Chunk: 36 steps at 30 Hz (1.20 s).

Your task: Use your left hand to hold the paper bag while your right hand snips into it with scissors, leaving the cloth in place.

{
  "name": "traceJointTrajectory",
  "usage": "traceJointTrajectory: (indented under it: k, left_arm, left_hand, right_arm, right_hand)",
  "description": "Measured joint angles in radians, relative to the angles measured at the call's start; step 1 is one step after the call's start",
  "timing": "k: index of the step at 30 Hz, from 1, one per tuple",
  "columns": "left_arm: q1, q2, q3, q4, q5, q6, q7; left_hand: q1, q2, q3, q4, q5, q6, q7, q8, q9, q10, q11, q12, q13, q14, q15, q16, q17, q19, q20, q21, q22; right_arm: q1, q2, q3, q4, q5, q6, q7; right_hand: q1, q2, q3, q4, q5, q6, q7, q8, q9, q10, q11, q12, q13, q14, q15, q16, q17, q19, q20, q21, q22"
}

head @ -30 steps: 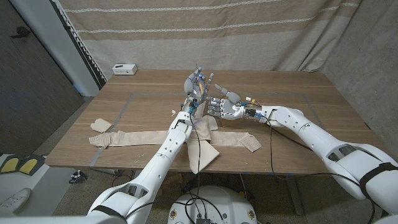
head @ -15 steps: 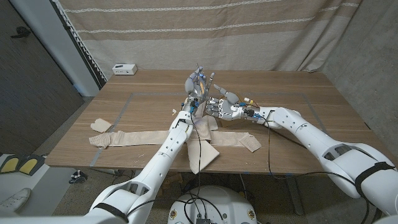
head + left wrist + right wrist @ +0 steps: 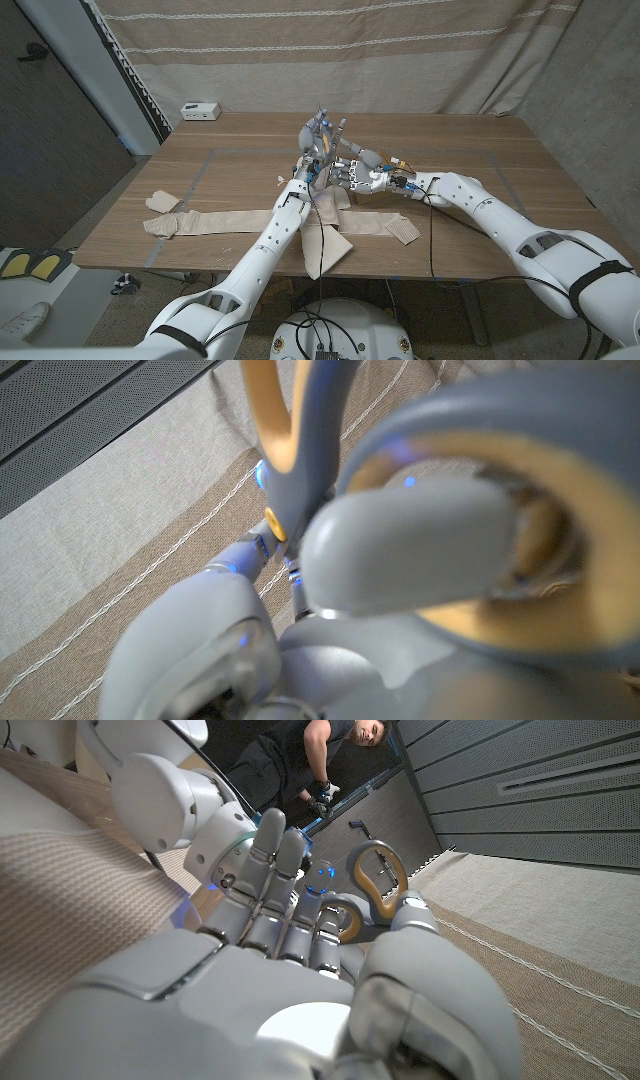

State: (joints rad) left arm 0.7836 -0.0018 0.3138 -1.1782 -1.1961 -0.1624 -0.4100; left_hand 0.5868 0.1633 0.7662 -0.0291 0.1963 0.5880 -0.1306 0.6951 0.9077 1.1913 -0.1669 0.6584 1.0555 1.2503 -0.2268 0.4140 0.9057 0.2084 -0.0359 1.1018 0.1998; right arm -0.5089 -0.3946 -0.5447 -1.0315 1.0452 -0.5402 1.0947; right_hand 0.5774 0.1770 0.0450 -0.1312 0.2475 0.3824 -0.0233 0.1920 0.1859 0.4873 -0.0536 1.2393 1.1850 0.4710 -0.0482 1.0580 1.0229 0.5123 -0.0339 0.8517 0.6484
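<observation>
My left hand [image 3: 320, 137] is raised over the table's middle and grips the scissors [image 3: 321, 120] by their grey, orange-lined handles [image 3: 292, 450], blades pointing up. My right hand [image 3: 355, 172] reaches in from the right with straight fingers [image 3: 285, 890], whose tips are at the handle loops [image 3: 378, 878]; it holds nothing. On the table below lies a long beige cloth strip [image 3: 220, 220]. A tan folded sheet [image 3: 326, 245], probably the paper bag, hangs over the front edge, partly hidden by my left arm.
A small beige cloth piece [image 3: 162, 203] lies near the table's left edge. A white box [image 3: 200, 110] sits at the far left corner. A striped curtain hangs behind the table. A person [image 3: 330, 760] stands in the background.
My right hand has moved slightly left, closer to my left hand and the scissors. The left hand and the cloth have stayed put.
</observation>
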Motion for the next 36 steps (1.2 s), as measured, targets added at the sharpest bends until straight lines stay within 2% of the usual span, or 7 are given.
traceJointTrajectory:
  k: [8,10,18,24,28,36]
  left_arm:
    - [0.0,0.003,0.007,0.003,0.022,-0.017,0.01]
    - [-0.001,0.005,0.01,0.003,0.029,-0.023,0.014]
    - [-0.001,0.007,0.015,0.003,0.044,-0.036,0.02]
    - [-0.003,0.007,0.018,0.005,0.049,-0.041,0.021]
    - [-0.004,0.008,0.02,0.006,0.052,-0.043,0.022]
    - [-0.005,0.016,0.031,0.002,0.078,-0.055,0.032]
  left_hand:
    - [-0.003,-0.003,-0.003,-0.003,0.0,0.0,0.0,-0.003,0.003,0.001,-0.001,0.0,0.001,0.0,0.0,-0.005,0.001,0.0,0.0,0.0,0.0]
    - [-0.003,-0.003,-0.003,-0.003,0.001,0.005,-0.005,-0.005,0.003,0.01,-0.01,0.0,0.008,0.0,0.0,-0.005,0.001,0.0,0.0,0.0,0.0]
    - [-0.004,-0.004,-0.003,-0.003,0.004,0.005,-0.005,-0.005,0.006,0.012,-0.012,-0.006,0.037,0.0,0.0,-0.011,0.009,0.0,0.0,-0.004,0.0]
    - [-0.003,-0.004,-0.003,-0.003,0.004,0.009,-0.008,-0.012,0.007,0.017,-0.017,-0.011,0.051,0.0,0.0,-0.016,0.01,0.0,0.0,-0.003,0.0]
    - [-0.003,-0.003,-0.003,-0.003,0.004,0.009,-0.008,-0.012,0.007,0.018,-0.018,-0.012,0.051,0.0,0.0,-0.017,0.011,0.0,0.0,-0.003,0.0]
    - [0.001,0.001,-0.006,0.0,0.004,0.009,-0.009,-0.012,0.009,0.025,-0.025,-0.018,0.051,0.0,0.0,-0.023,0.014,0.0,0.0,-0.007,0.0]
  right_arm:
    - [0.002,-0.001,-0.004,-0.01,-0.006,-0.006,-0.008]
    - [0.002,-0.002,-0.005,-0.015,-0.007,-0.008,-0.011]
    - [0.003,-0.003,-0.007,-0.022,-0.007,-0.016,-0.021]
    - [0.004,-0.003,-0.008,-0.023,-0.006,-0.023,-0.025]
    - [0.004,-0.003,-0.009,-0.025,-0.005,-0.026,-0.03]
    - [0.005,-0.005,-0.011,-0.032,-0.004,-0.034,-0.039]
  right_hand:
    - [0.049,0.001,0.03,-0.014,0.0,0.002,-0.002,0.0,0.0,0.004,-0.015,0.007,-0.005,0.0,0.0,0.008,-0.014,0.006,-0.006,0.017,0.0]
    - [0.057,0.001,0.036,-0.02,0.0,0.007,-0.007,0.0,0.0,0.008,-0.019,0.011,-0.009,0.004,0.004,0.015,-0.018,0.011,-0.011,0.023,0.0]
    - [0.086,0.01,0.055,-0.017,0.0,0.018,-0.007,0.0,0.003,0.02,-0.031,0.015,-0.019,0.008,0.0,0.03,-0.022,0.011,-0.011,0.038,0.0]
    - [0.105,0.028,0.08,-0.005,-0.004,0.029,-0.007,0.0,0.003,0.022,-0.032,0.018,-0.023,0.008,0.0,0.03,-0.032,0.011,-0.011,0.047,0.0]
    - [0.113,0.02,0.088,0.003,-0.008,0.045,-0.011,0.005,0.003,0.037,-0.047,0.028,-0.031,0.023,0.0,0.042,-0.04,0.012,-0.012,0.062,0.0]
    - [0.126,0.007,0.1,0.007,-0.015,0.066,-0.005,0.005,0.003,0.061,-0.054,0.07,0.008,0.048,0.0,0.066,-0.051,0.032,-0.017,0.089,0.0]
